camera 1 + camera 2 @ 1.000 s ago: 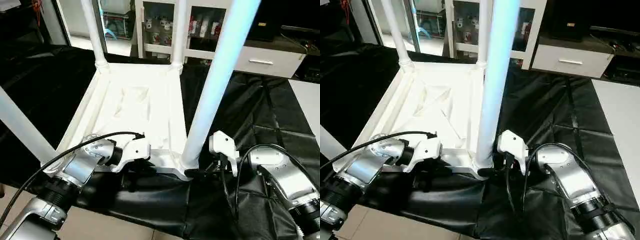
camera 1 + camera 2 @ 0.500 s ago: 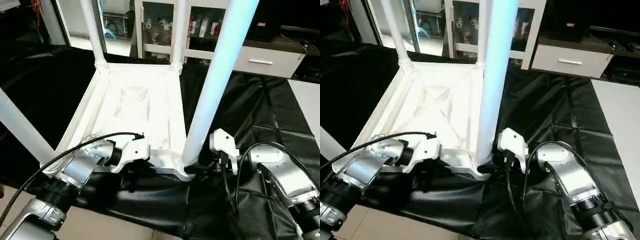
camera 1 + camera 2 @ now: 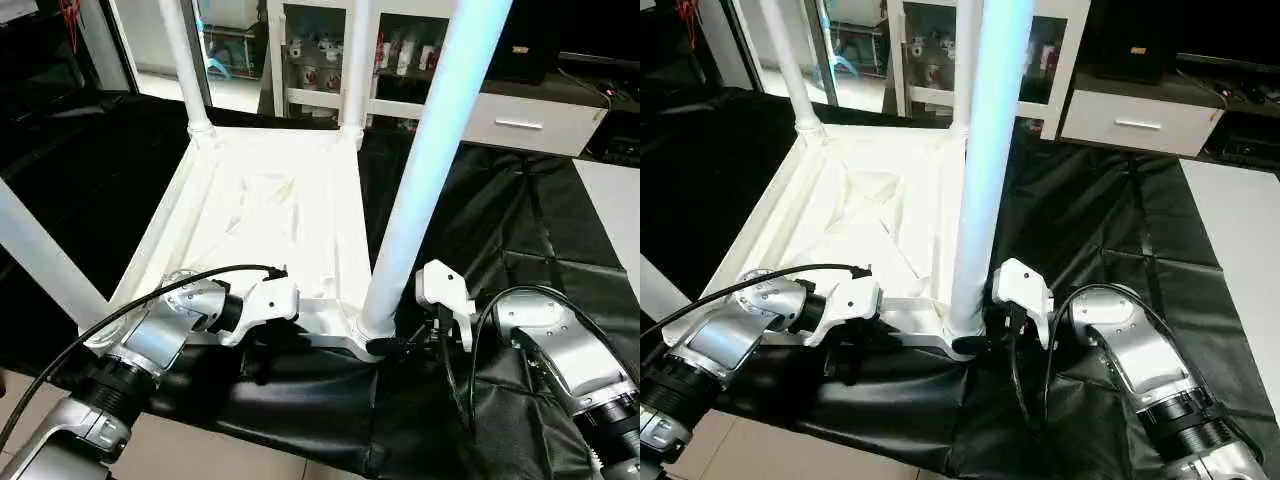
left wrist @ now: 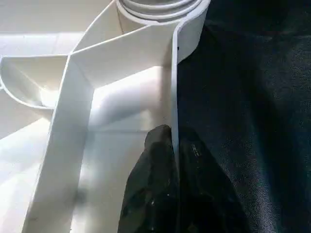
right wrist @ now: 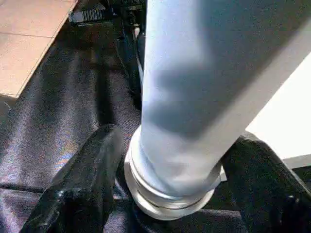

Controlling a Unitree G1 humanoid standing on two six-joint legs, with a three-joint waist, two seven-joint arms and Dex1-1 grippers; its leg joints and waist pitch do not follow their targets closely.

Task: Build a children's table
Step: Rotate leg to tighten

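Note:
The children's table lies upside down on the black cloth, ribbed underside up. Two legs stand in its far corners and a third rises at the near left. The fourth leg stands in the near right corner socket, leaning slightly right. My left gripper is shut on the top's near rim, one finger on each side of the wall. My right gripper is open, and its fingers straddle this leg's flared base without pressing it.
The black-draped work table reaches far to the right and left. Its near edge drops to tiled floor. Behind stand a white drawer unit and a shelf of bottles. A pale surface lies at the right.
The whole picture has shifted a little. Both grippers keep their places at the table's near edge, and the near right leg stays in its socket.

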